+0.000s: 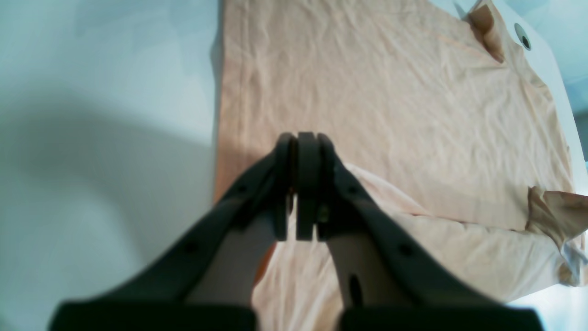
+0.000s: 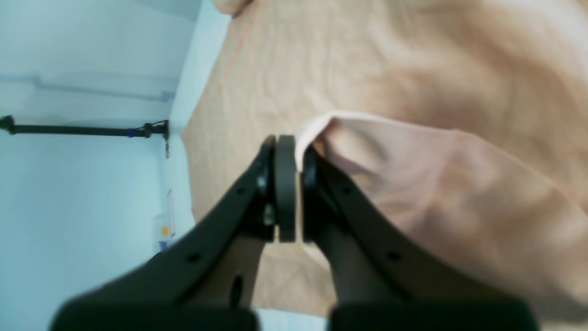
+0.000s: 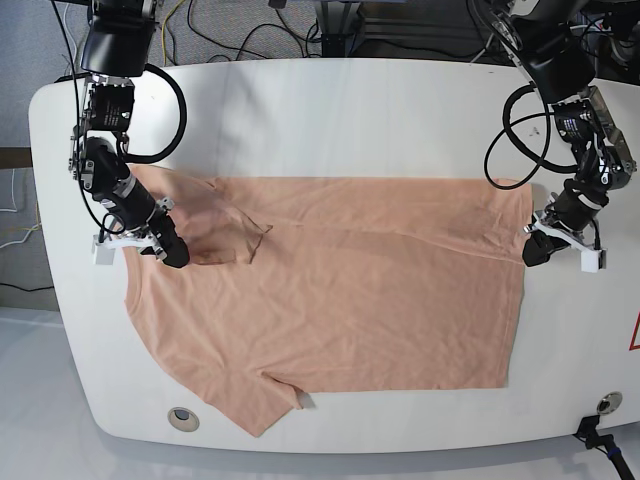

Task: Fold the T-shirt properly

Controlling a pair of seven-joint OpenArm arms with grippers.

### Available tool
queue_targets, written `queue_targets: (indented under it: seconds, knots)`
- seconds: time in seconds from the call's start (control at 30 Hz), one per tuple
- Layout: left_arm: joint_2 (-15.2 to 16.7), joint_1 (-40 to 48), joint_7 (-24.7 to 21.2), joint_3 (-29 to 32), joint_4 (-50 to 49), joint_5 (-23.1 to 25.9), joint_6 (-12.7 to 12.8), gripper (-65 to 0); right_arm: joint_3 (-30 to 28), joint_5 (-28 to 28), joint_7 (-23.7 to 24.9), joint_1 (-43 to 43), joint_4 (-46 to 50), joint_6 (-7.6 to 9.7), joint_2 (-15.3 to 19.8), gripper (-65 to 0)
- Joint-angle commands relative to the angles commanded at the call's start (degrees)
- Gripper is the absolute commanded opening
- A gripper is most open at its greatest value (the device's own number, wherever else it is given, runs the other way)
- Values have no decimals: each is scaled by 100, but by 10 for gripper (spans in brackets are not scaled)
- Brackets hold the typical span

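You are pinching the T-shirt (image 3: 330, 290), lying spread across the white bench (image 3: 330, 110), with both sets of fingers: right gripper (image 2: 298, 156) on the sleeve, left gripper (image 3: 533, 252) on the hem corner, seemingly for lifting one long edge over.

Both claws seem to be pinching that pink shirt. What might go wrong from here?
The right gripper holds only a thin fold of the T-shirt, so it may slip out. The left gripper pinches the hem on the other side; uneven pulling would probably skew the fold. A sleeve lies near the table edge and might slide off.
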Motion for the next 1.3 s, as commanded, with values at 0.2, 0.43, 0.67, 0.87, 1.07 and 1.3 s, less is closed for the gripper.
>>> queue_targets:
  seconds: [0.2,0.43,0.67,0.87,1.07,1.3]
  knots:
    - [-149,-176,-70,0,44,360,-9,-237,-149,-229,-35,88,246,-9,316,-171]
    - [-615,167,-79,0,1451,1002,-35,-242,-316,-1600,-378,-255,1662,35,976,-162]
    - [-642,1442,-308,149,2787,1037,-35,-242,-281,-3499,-378,-1169,2295,369,1002,-162]
    - [-642,2356,-1222,624,2910,1037,-35,-242,44,-4774,-352,-1521,2277,1046,615,-162]
    - [-615,2646,-1547,668,2892,1046,-35,-242,563,-6171,-352,-1354,1916,2057,26,-162]
    - [-633,2708,-1644,668,2901,1046,-35,-242,1081,-6242,-352,-1178,1301,2664,-141,-162]
